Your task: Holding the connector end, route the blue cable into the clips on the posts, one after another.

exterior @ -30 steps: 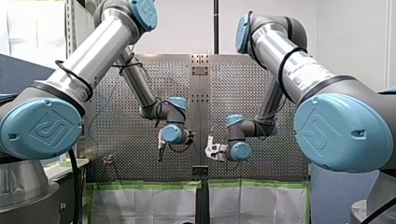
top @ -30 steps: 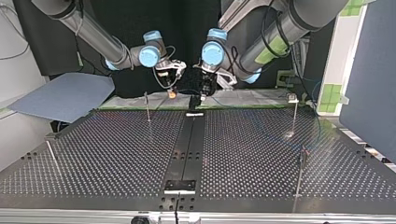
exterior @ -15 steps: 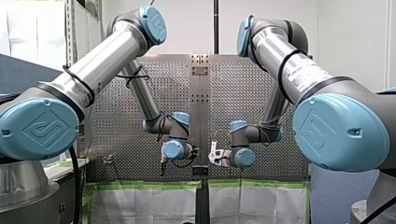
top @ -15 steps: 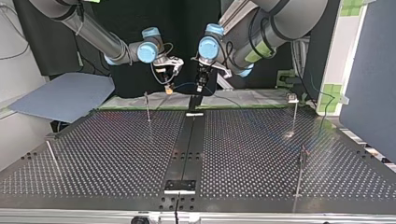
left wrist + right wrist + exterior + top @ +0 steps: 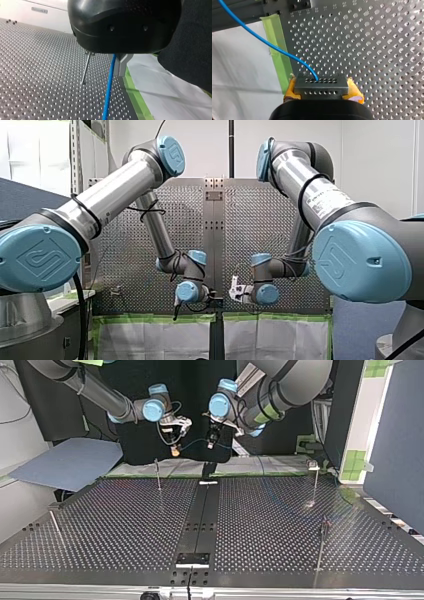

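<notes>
Both grippers are descending and drawing back toward the arms' edge of the table [image 5: 125, 525]: in the top view they sit higher than half a second ago, and in the front view they sit lower, closer to the camera. My right gripper [image 5: 175, 450] has its yellow pads [image 5: 355, 92] clamped on the connector [image 5: 321, 85], and the cable [image 5: 108, 87] leaves the connector's far face. It swings across the gap to my left gripper [image 5: 212, 442], runs out beneath it and drops toward the table at the top view's right. Whether the left gripper is clamped on the cable or only guiding it, I cannot tell. My read is that the span is being lowered and drawn taut below the post tops. That makes this a set-up move, with no clip threaded that I can see. In the top view the nearest post [image 5: 158, 475] stands just below the right gripper, and it is the likely first target. Two more posts stand at that view's right, one far [image 5: 316, 482] and one near [image 5: 321, 547], and a leaning post [image 5: 55, 527] stands at the near left. A white cover [image 5: 275, 465] lies under the grippers, and a grey-blue sheet [image 5: 65, 462] sits off the far left. The hazard is the slack trailing at the right, which could snag that far right post.
</notes>
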